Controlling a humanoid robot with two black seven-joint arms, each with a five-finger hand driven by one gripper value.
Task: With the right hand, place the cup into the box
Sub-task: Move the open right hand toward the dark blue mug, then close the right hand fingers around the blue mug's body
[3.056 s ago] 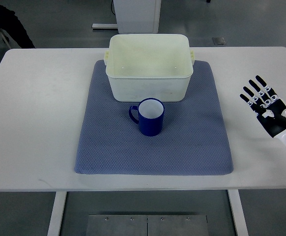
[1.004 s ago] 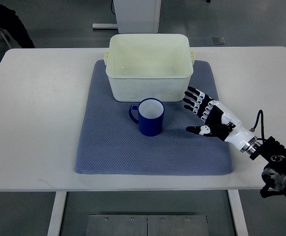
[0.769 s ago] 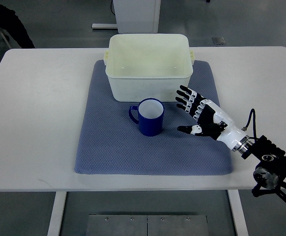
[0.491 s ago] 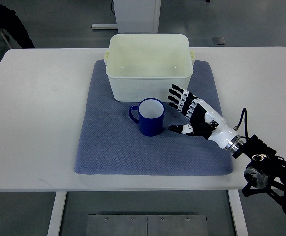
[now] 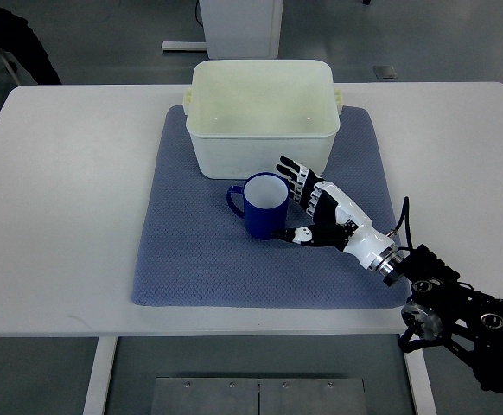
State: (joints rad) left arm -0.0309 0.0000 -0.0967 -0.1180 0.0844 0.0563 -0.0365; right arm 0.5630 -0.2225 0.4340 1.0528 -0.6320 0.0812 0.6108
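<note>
Flanking cup (image 5: 264,206), spread fingers (image 5: 293,170) hold nothing.

You get bright, even overhead light with no harsh glare on the white rectangular table (image 5: 70,199). Shadows stay soft, faint beside the glossy dark blue ceramic cup (image 5: 264,206). Focus is sharp throughout, with slight grain.

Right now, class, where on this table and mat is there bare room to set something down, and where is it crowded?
Free: the white table left of the blue mat, the table right of it, and the mat's near-left part. Crowded: mat centre, where the right hand flanks the blue cup just before the box.
</note>
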